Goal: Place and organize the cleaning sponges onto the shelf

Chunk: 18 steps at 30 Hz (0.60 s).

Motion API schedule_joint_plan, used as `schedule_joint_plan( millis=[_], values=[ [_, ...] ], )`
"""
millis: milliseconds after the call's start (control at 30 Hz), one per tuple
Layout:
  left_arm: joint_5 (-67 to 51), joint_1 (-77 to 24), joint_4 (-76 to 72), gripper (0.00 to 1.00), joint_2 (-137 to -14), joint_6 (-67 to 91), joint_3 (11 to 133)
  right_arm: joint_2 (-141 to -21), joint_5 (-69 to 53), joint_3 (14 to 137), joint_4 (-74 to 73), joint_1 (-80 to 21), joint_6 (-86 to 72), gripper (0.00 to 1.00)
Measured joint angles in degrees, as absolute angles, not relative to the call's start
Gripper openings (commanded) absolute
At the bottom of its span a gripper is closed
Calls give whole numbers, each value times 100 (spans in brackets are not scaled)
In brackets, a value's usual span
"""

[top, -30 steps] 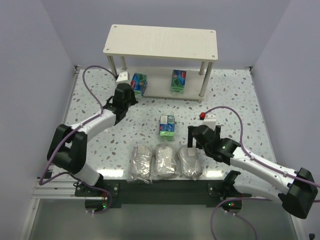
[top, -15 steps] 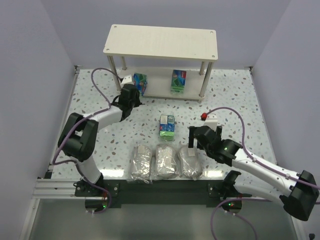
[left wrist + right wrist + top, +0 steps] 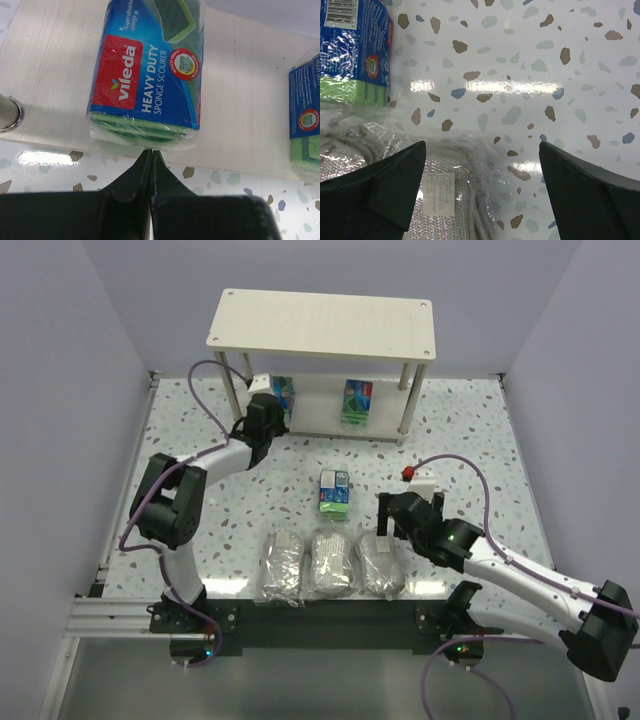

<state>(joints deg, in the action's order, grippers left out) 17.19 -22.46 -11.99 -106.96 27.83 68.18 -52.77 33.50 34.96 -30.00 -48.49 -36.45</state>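
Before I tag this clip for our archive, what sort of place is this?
Likely a robot lab test cell: plain partition walls box in a speckled tabletop, two robot arms are bolted to a metal frame, and a shelf holds a Vileda sponge pack.

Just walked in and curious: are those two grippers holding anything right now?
Left gripper: closed, holding nothing, tips right by a sponge pack.
Right gripper: open, empty, above a grey bundle.

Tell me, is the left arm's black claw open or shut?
Shut and empty: the fingers of the left claw meet with no gap, close by the blue-and-green printed sponge pack on the cream wooden shelf.
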Motion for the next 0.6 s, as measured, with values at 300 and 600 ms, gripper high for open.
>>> schedule_joint_plan(
  millis=[300,600],
  values=[
    [1498,-2239,-1367,37,-10530,2740,6438,-5363,3350,3496,-2995,-4849,-3645,99],
    [1649,-3391,-886,73,-8836,3020,5387,-5470,3343,3496,-2899,-4849,-3688,99]
  ],
)
